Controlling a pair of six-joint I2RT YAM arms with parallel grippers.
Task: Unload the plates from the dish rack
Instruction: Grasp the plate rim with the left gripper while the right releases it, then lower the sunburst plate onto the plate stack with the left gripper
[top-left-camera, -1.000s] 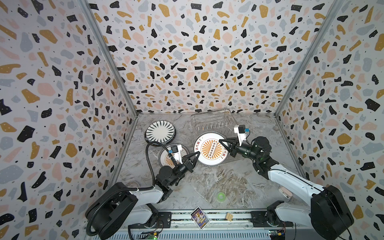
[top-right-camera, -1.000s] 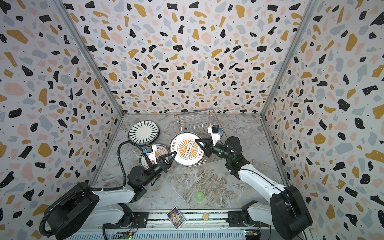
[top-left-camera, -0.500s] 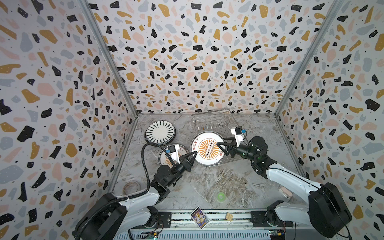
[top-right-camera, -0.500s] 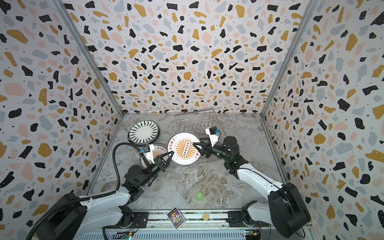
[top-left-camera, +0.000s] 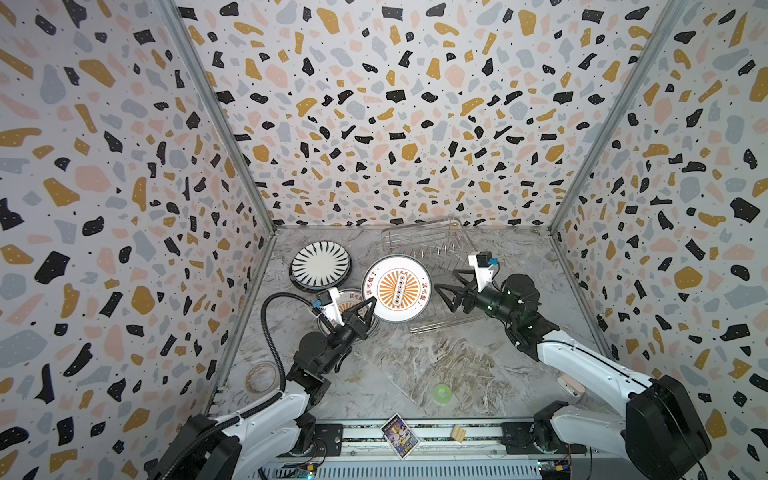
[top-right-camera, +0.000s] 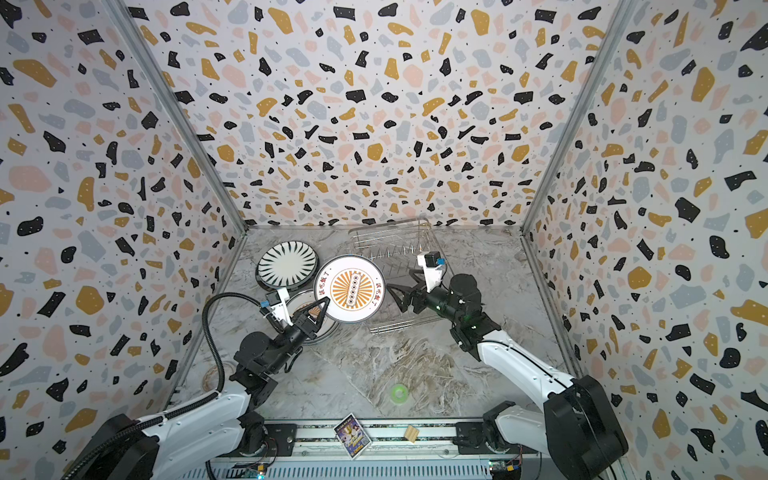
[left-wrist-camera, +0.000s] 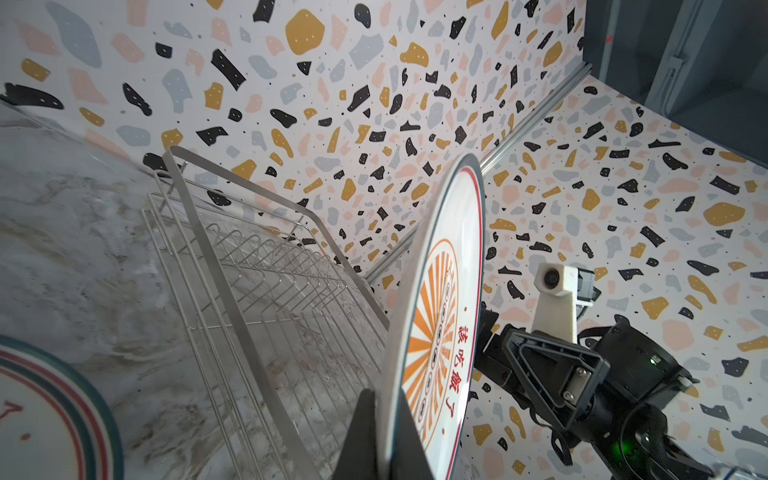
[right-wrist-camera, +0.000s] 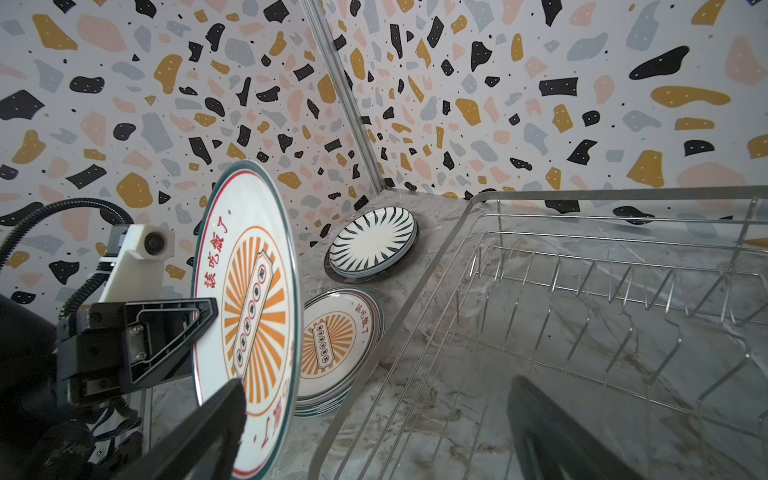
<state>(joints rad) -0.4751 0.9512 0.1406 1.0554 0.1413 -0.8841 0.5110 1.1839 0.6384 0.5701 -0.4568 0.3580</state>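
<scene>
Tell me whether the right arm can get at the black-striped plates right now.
Probably not directly. The sunburst plate, clamped and tilted up in the left jaws, stands between the right arm and the striped plates. It would have to reach over or around.

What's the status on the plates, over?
Left hand clamped on sunburst plate. Right hand open, clear of it. Rack looks empty. Nothing blocking.

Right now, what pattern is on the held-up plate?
The plate has an orange sunburst with red writing; the right wrist view shows it best.
</scene>
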